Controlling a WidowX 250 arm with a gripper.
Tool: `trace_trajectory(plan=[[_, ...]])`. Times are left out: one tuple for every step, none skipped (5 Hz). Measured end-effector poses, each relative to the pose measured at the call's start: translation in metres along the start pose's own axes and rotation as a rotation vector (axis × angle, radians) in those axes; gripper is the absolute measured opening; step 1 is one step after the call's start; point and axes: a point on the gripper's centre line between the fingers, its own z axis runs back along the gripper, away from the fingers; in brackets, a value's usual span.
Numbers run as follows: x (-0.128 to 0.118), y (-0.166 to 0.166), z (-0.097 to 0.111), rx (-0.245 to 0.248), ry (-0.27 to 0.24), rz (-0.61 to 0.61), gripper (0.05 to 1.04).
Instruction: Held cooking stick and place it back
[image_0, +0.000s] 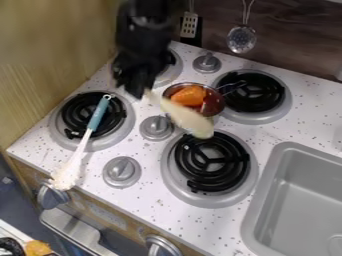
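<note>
The pale cooking stick (186, 118) is seen just beyond the jaws, with its narrow end met by the fingertips of the black gripper (142, 93). The jaws are nearly closed and, it is judged, clamped on that end, since no other support is seen. From them the long axis is slanted down and to the right in the camera view, with the broad end farthest away. The lone arm is set above and to the left of the stick, so the far end would be swung widely by any turn of the wrist.

The small metal pot (215, 103), with orange food (188, 95) in it, is placed just right of the jaws and partly overlapped by the stick; whether the two touch cannot be told. For the placing back, the stick should be lifted clear of the rim before it is lowered; otherwise the pot could be knocked.

Below and left of the jaws, a blue-handled utensil (99, 114) is laid across a burner (124, 134). The speckled worktop (317, 116) is spread beneath, with the sink (261, 192) well to the lower right and a skimmer (242, 39) hung above and to the right.
</note>
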Motion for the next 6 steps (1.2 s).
trace_trajectory(plan=[[-0.01,0.012,-0.029,-0.079,-0.003,0.011,0.111],[-0.007,0.006,-0.033,-0.115,-0.011,0.024,0.111],[-0.005,0.004,-0.045,-0.119,0.014,0.019,0.111],[-0.004,0.001,-0.054,-0.123,0.037,0.0,0.111],[-0.005,-0.001,-0.064,-0.119,0.064,-0.004,0.111],[-0.005,-0.004,-0.068,-0.121,0.069,-0.017,0.111]])
